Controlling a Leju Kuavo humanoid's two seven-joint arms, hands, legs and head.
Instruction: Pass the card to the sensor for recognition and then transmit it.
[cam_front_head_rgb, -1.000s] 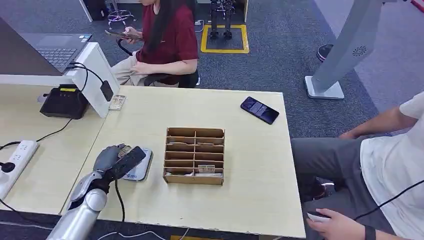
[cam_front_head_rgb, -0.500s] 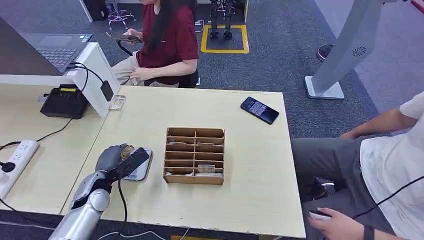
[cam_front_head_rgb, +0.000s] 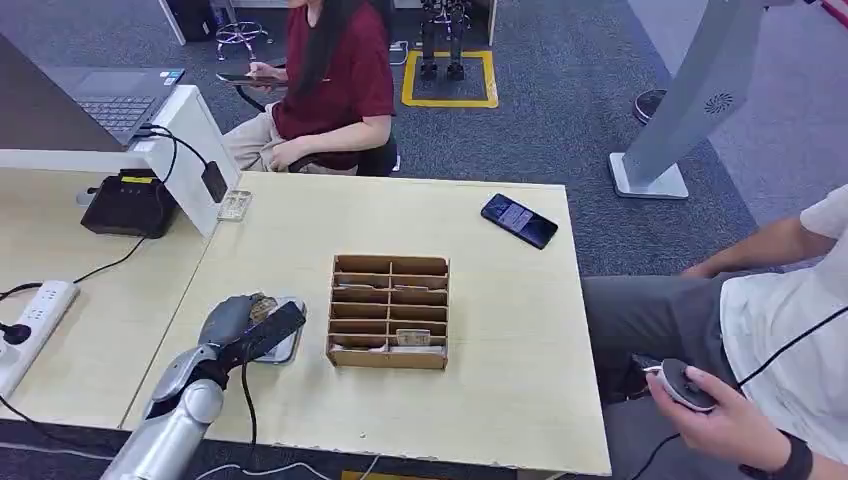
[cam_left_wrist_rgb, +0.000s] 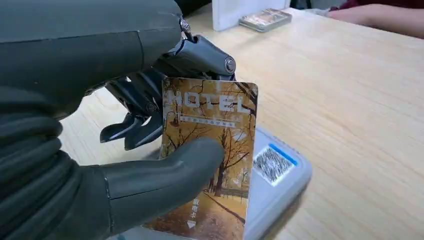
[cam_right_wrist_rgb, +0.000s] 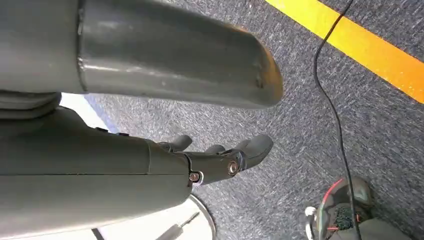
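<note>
The card (cam_left_wrist_rgb: 210, 150), marked "HOTEL", is pinched by the left hand (cam_front_head_rgb: 235, 325) just above the sensor (cam_left_wrist_rgb: 280, 175), near the table (cam_front_head_rgb: 500, 400) edge; the right hand (cam_right_wrist_rgb: 220, 162) is held loosely apart, empty

An autumn-toned card (cam_left_wrist_rgb: 212, 165) reading "HOTEL" is standing upright, pinched by the left hand (cam_left_wrist_rgb: 100, 150). The flat grey sensor (cam_left_wrist_rgb: 277, 175) is lying on the table just under that hand.
</note>
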